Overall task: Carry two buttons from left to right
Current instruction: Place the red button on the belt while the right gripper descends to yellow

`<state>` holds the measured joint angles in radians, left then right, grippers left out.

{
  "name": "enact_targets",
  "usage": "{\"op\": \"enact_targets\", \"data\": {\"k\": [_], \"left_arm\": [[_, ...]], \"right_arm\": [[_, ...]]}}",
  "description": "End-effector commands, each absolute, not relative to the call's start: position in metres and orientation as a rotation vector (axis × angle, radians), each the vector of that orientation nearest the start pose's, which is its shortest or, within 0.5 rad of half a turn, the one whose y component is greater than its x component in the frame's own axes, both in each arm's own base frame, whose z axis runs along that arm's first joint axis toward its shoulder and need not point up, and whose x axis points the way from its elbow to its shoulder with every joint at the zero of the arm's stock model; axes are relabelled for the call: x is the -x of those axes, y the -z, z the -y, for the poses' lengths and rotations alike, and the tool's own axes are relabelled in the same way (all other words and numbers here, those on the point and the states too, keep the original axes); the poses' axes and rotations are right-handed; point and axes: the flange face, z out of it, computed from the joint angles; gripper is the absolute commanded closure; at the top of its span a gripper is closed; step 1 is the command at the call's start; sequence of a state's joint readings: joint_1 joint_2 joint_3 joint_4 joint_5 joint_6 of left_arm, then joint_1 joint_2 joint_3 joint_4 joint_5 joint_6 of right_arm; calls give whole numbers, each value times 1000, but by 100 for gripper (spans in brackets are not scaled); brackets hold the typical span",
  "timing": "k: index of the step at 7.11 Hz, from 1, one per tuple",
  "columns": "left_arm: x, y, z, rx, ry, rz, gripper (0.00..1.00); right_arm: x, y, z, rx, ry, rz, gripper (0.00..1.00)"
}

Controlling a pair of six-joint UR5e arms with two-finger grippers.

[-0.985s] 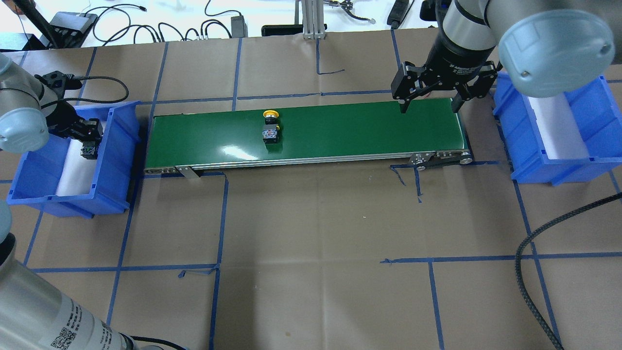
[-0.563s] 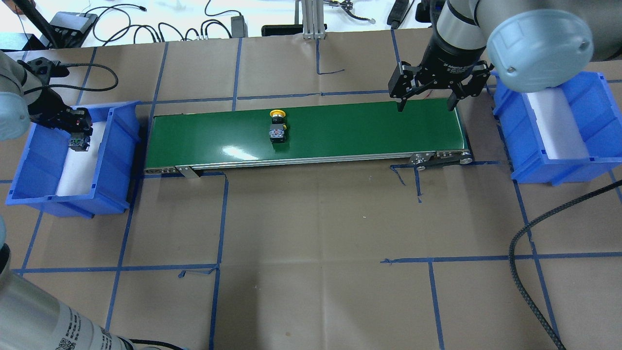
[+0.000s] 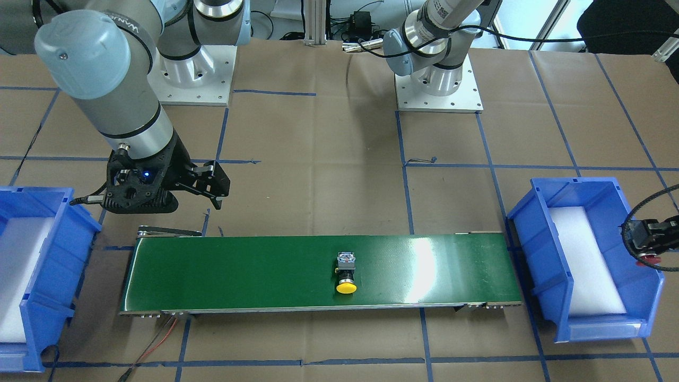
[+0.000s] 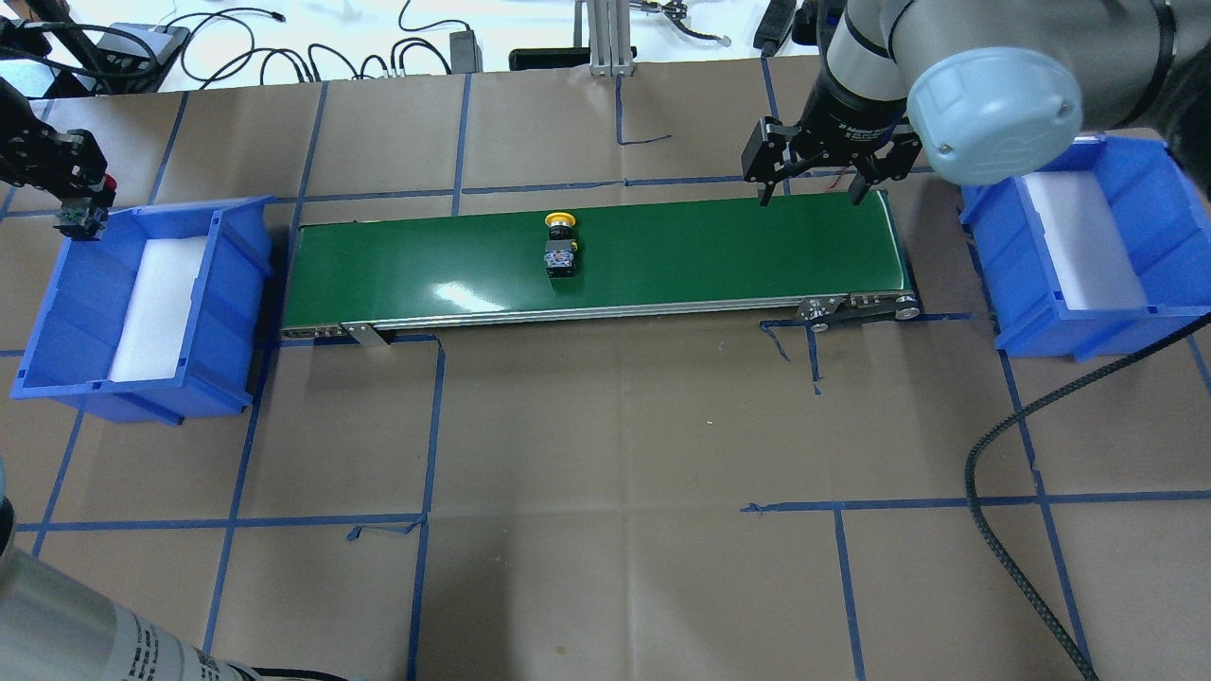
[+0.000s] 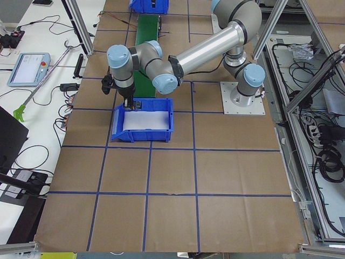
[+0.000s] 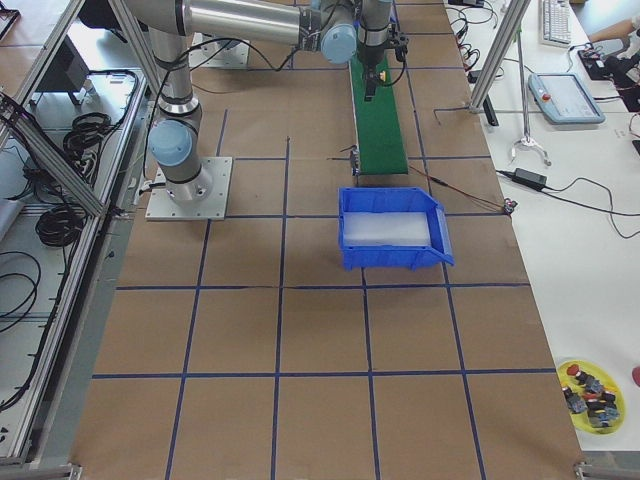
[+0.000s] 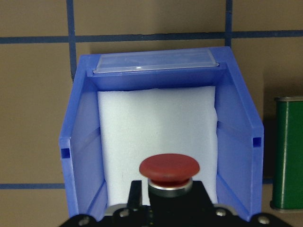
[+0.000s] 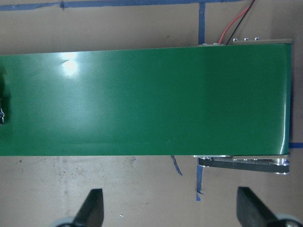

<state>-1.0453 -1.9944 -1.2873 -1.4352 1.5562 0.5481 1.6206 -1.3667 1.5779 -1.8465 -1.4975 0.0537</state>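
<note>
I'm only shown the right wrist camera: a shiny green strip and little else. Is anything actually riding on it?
Observer: Yes, a yellow-capped button lies on its side near the middle of the conveyor belt.
Visitor: Just that one?
Observer: A red-capped button is gripped in the left end effector, raised over the left blue bin.
Visitor: Has anything landed in the other bin?
Observer: No, the right blue bin shows only its white foam liner.
</note>
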Motion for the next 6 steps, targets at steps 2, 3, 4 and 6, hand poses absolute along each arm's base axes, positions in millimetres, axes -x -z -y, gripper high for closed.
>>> {"op": "enact_targets", "data": {"k": [2, 3, 4, 6], "left_arm": [[-144, -410, 660, -17, -21, -3141, 95], [-89, -411, 669, -26, -35, -3114, 95], [-39, -408, 673, -85, -46, -3091, 95], [21, -402, 674, -79, -52, -3095, 95]], "right_arm": [[-178, -387, 587, 4, 167, -2985, 0], [-176, -377, 593, -2, 151, -2987, 0], [-176, -374, 597, 1, 156, -2986, 0], [-174, -366, 601, -7, 145, -2989, 0]]}}
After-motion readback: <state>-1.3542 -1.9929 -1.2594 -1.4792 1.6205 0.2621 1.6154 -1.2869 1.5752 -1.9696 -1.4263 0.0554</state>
